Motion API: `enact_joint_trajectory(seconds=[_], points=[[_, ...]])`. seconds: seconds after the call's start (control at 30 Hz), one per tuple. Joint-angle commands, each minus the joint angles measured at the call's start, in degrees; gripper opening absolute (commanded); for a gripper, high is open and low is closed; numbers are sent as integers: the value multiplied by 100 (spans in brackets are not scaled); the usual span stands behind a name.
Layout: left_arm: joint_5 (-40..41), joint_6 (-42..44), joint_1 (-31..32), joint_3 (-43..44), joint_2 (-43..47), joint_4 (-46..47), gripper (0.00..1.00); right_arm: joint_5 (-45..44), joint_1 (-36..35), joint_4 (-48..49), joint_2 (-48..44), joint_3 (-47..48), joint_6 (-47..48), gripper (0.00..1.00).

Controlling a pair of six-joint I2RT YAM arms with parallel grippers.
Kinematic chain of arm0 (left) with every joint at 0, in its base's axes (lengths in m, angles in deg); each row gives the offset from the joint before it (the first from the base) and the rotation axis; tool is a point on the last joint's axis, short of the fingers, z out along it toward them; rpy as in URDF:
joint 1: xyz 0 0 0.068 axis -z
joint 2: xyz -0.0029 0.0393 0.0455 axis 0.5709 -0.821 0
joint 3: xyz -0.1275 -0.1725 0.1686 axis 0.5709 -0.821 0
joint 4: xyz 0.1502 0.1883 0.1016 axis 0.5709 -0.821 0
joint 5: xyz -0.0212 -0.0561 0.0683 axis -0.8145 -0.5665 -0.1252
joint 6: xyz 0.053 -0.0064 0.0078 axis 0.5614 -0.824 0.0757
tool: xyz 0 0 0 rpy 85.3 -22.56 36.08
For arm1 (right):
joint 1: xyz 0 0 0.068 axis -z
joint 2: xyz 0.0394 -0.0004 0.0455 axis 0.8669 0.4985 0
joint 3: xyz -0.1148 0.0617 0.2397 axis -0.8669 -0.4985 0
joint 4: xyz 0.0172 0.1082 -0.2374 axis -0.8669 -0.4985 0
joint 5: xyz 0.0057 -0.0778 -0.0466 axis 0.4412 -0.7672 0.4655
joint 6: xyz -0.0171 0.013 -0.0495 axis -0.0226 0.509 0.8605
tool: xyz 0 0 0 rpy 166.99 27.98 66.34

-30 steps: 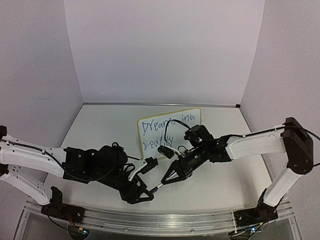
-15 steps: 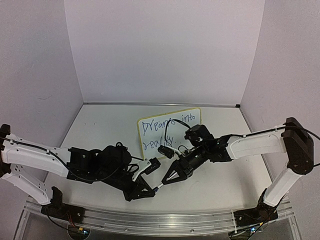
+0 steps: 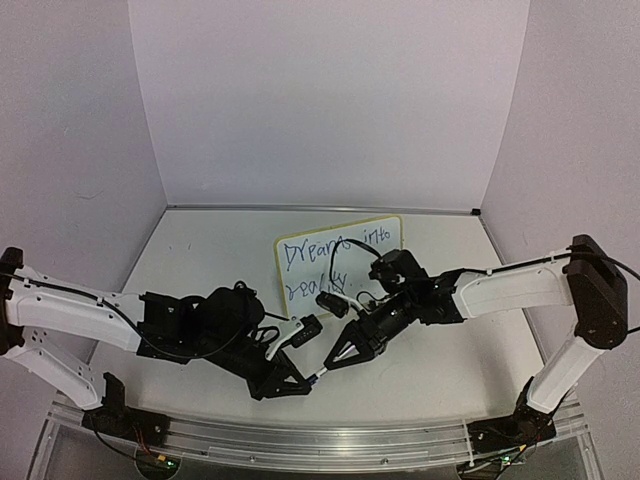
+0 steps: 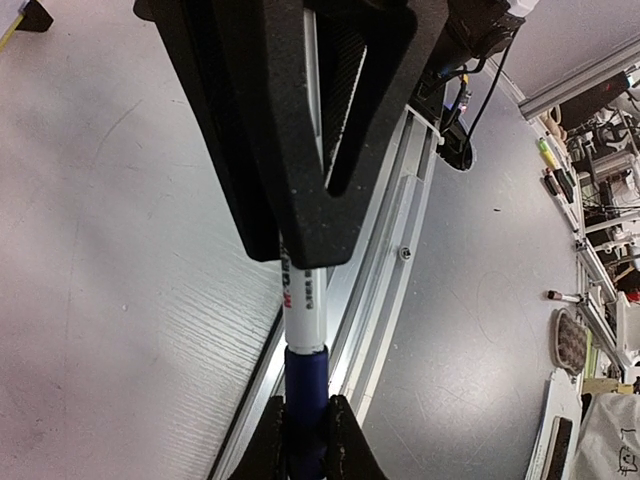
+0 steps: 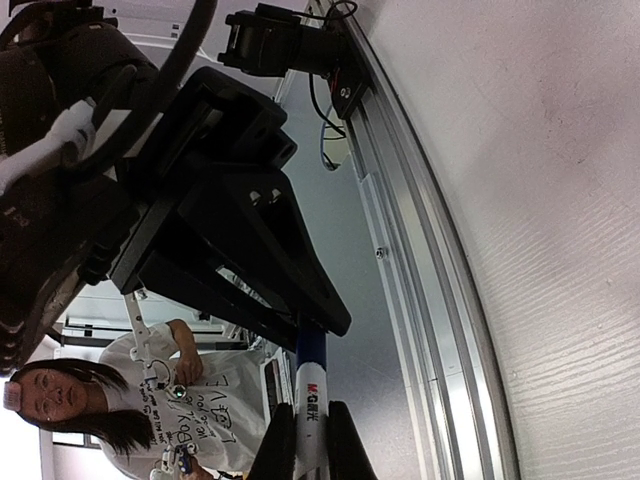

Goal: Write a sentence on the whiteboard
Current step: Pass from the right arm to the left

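Note:
The whiteboard (image 3: 375,240) stands upright at the table's middle back, carrying the sentence (image 3: 322,250) in thin blue script on two lines. In front of it both grippers meet tip to tip over the near edge. A white marker (image 3: 318,373) spans between them. My left gripper (image 3: 299,385) is shut on its blue cap (image 4: 306,385), with its fingers (image 4: 268,440) either side. My right gripper (image 3: 334,357) is shut on the white barrel (image 5: 311,400). The cap (image 5: 311,350) sits joined to the barrel (image 4: 305,310).
An aluminium rail (image 3: 300,440) runs along the near table edge, right under the two grippers. Pale walls close in the table at the back and on both sides. A black clip foot (image 3: 330,303) sits at the whiteboard's near edge.
My left gripper has closed from open onto the marker's blue cap and edged slightly right and forward. The right arm has kept still with the barrel.

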Motion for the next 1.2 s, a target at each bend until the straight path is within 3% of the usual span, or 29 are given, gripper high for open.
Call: enact_joint_trajectory(seconds=[0.0,0.83,1.17], points=[[-274,195,-201,452,16,1038,0,138,-272,256,-115,124,97,0],[-510,415,-565,708,56,1591,0,272,-681,1050,-70,136,-367,0],[-1078,103,-832,572,195,2058,0,441,-821,1217,-159,124,-450,0]])
